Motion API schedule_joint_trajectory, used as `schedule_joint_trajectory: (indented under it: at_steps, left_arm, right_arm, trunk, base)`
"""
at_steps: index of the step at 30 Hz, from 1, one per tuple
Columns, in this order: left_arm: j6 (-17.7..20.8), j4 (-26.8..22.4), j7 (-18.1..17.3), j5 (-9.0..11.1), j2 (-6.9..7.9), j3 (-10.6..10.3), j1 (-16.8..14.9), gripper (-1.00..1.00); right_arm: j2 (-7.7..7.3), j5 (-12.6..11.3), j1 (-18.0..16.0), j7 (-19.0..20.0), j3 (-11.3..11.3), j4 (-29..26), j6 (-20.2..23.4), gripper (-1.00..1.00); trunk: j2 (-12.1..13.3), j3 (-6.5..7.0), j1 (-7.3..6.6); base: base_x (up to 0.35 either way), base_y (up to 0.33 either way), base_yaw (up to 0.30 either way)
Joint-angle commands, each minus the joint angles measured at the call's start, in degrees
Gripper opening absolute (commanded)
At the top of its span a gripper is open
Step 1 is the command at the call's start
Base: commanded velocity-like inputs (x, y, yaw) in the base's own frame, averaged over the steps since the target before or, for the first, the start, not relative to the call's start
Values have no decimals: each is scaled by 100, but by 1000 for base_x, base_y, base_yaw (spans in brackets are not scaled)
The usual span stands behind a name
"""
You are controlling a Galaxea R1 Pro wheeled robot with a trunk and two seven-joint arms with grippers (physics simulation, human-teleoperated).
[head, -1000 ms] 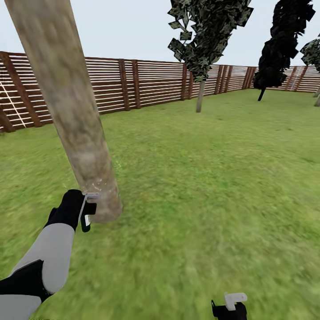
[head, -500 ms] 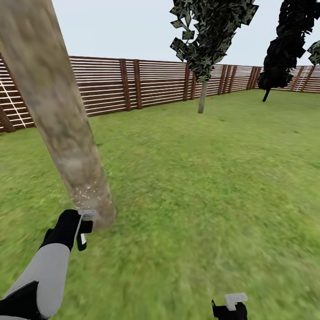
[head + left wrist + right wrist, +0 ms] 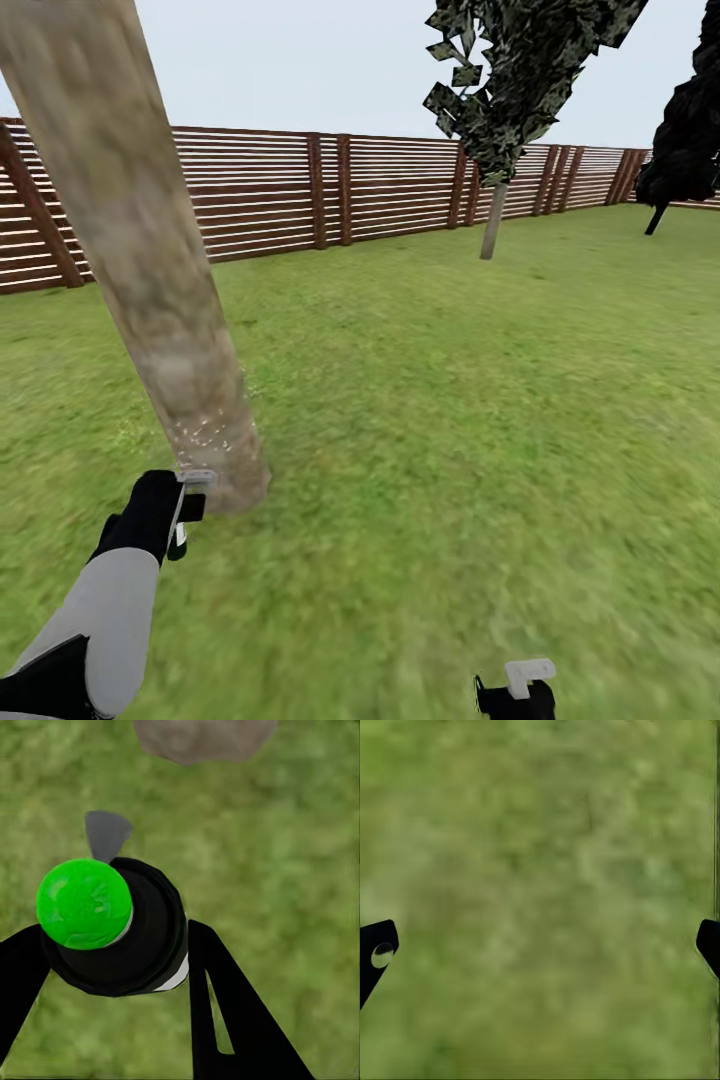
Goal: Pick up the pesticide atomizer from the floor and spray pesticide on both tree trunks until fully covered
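Observation:
A thick mottled grey-brown tree trunk [image 3: 150, 270] rises at the left of the head view. Whitish pesticide specks [image 3: 205, 435] dot its lowest part. My left gripper [image 3: 188, 500] hangs just in front of the trunk's foot, shut on the small black pesticide atomizer [image 3: 182, 528]. In the left wrist view the atomizer [image 3: 135, 952] has a bright green round top and sits between the two black fingers [image 3: 217, 1005], with the trunk's base [image 3: 202, 736] close ahead. My right gripper [image 3: 515, 688] is low over the grass, open and empty, its fingertips [image 3: 376, 952] far apart.
Green lawn [image 3: 450, 400] spreads all around. A brown slatted fence [image 3: 330, 190] closes the far side. A thin-trunked tree with mottled foliage [image 3: 495, 215] stands near the fence, and a dark narrow tree [image 3: 680, 140] at the far right.
The head view has swung, so the fence and far trees sit further right. White specks still show on the lower trunk. My left gripper sits lower beside the trunk's foot than a second ago.

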Motion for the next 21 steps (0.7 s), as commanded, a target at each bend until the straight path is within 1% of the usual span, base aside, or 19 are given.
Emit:
schedule_joint_trajectory:
  at_steps: [1, 7, 11, 17, 21]
  left_arm:
    - [37, -12, 79, -34, -27, 26, -24, -100]
    - [44, -11, 80, -25, -34, 35, -31, -100]
    - [45, -11, 80, -32, -28, 39, -31, -100]
    - [44, -10, 71, -24, 8, 57, -31, -100]
    - [44, -10, 71, -24, -15, 57, -24, -100]
  right_arm:
    - [2, 4, -3, -39, 47, 2, -6, 100]
    - [1, 4, -3, -39, 47, 5, -7, 100]
    - [2, 4, -3, -39, 47, 5, -6, 100]
    - [3, 4, -3, -39, 47, 7, -6, 100]
    - [3, 4, -3, -39, 47, 5, -6, 100]
  trunk:
    - [-2, -5, 0]
    - [-2, -5, 0]
    - [-2, -5, 0]
    - [-2, -5, 0]
    - [-2, -5, 0]
  base:
    - [141, -272, 3]
    - [116, -272, 0]
    - [23, -273, 23]
    - [11, -274, 261]
    - [119, -273, 277]
